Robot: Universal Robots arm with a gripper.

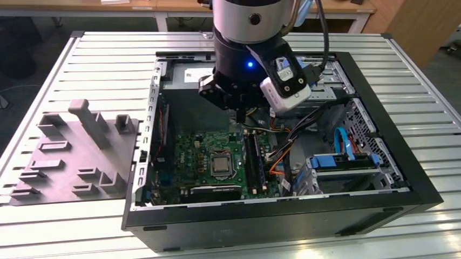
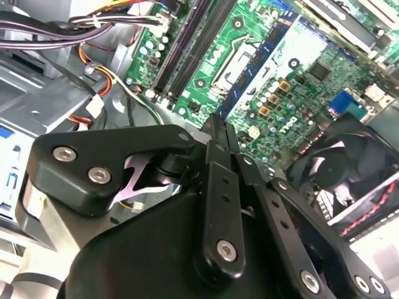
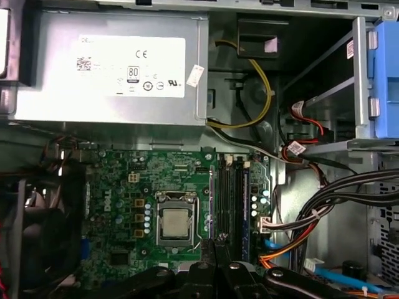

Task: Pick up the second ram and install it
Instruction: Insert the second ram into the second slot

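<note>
The gripper [image 1: 237,114] hangs at upper centre of the exterior view, above the open case [image 1: 288,216]. Its fingers [image 2: 219,156] are drawn together on the ram [image 2: 265,62]. In the second wrist view the ram runs as a narrow dark blue strip from the fingertips toward the upper right of the frame. It passes in front of the board [image 2: 312,81] and lies roughly parallel to the slots [image 2: 194,53] at upper centre-left. So the ram looks to be in the air, clear of the board and not seated. I judge it light and stiff, a thin card that will not sag. It is also fragile: the chips and the contact edge should not be squeezed or scraped, and a sideways load could bend or crack it. The hold appears to be across the thin faces near one long edge, which leaves the contact edge free, and a grip near mid-length keeps the ram level. Its smooth faces could let it tilt or slip between the pads if it meets a slot off-line.
</note>
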